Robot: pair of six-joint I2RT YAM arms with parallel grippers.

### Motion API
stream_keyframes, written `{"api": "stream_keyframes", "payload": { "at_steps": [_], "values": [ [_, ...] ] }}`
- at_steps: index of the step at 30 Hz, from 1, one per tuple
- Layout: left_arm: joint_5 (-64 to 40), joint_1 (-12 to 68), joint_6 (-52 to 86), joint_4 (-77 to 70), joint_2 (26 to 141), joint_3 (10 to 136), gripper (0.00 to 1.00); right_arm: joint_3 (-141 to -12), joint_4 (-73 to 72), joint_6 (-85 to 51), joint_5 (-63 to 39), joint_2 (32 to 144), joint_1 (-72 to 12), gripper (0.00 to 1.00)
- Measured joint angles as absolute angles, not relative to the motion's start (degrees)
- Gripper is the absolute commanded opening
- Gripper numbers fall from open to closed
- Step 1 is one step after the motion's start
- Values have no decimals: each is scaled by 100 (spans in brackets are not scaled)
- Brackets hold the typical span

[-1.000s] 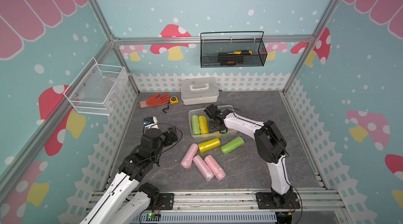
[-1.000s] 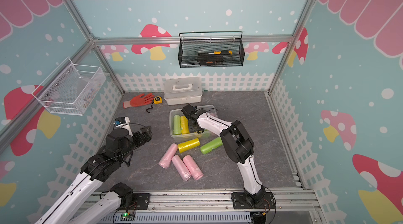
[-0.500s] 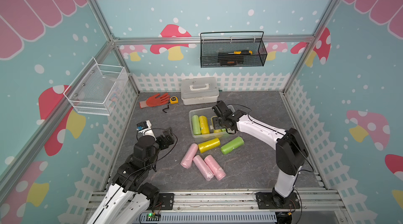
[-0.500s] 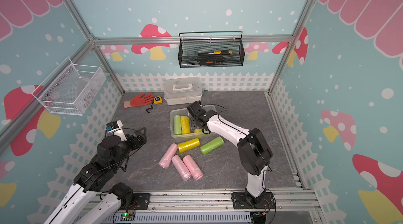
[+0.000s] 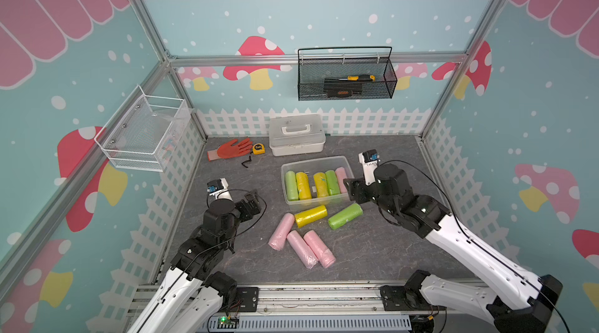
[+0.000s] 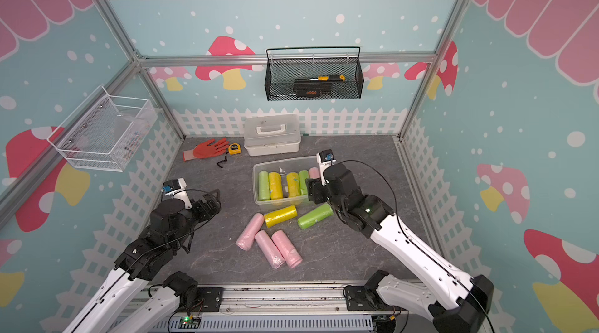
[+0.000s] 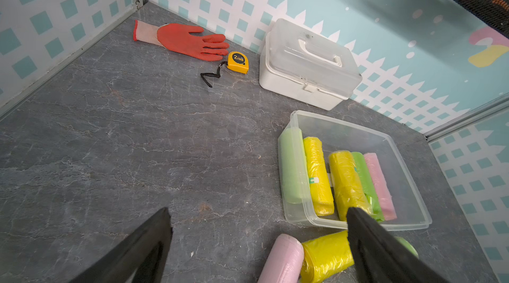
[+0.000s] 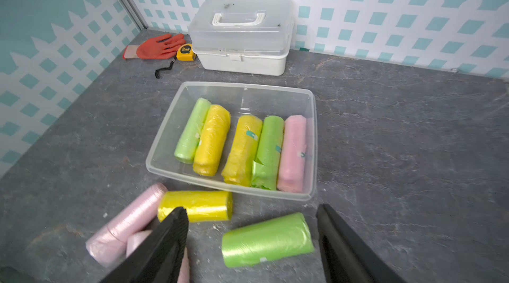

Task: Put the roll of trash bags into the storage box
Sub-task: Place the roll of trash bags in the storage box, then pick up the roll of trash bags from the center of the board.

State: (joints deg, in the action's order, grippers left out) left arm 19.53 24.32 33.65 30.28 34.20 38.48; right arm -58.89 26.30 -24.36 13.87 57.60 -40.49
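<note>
the right gripper (image 8: pixel 250 209) hangs with jaws spread and empty above the loose green roll (image 8: pixel 267 240), which lies on the table (image 8: pixel 399 157) just beside the near rim of the storage box (image 8: pixel 243 86). the left gripper (image 7: pixel 257 210), jaws spread wide and empty, hovers over bare table beside the box. probable step: pick up this roll. it lies roughly along the line between the fingers, so turn the wrist until the jaws cross its axis, descend at mid-length and close gently on the soft film. lift clear of the near rim before moving in. five rolls lie side by side inside. the widest free slot is between the stored yellow rolls (image 8: pixel 212 141), and a bare strip runs along the far wall. the loose yellow roll (image 8: pixel 197 206) and three pink rolls (image 5: pixel 299 247) crowd one side of the pick.
</note>
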Motion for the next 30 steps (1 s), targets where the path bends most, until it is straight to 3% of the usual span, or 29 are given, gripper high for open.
{"api": "stream_keyframes", "payload": {
  "at_steps": [3,8,17,23,30],
  "values": [
    [1951,2432,3365,3024,3435,3844,99,-5179,2517,-2331,1420,5009,-4049,81],
    [1949,2432,3374,3017,3435,3778,99,-3870,2003,-2123,1098,4056,-4049,98],
    [1874,2432,3426,3022,3579,3695,99,-2453,1041,-1555,548,2668,-4049,99],
    [1461,2414,3660,3048,3830,3553,99,-2443,648,-1334,548,2606,-4049,99],
    [860,2412,3734,3441,4528,3527,98,-2445,416,-1238,537,3336,-4049,99]
  ]
}}
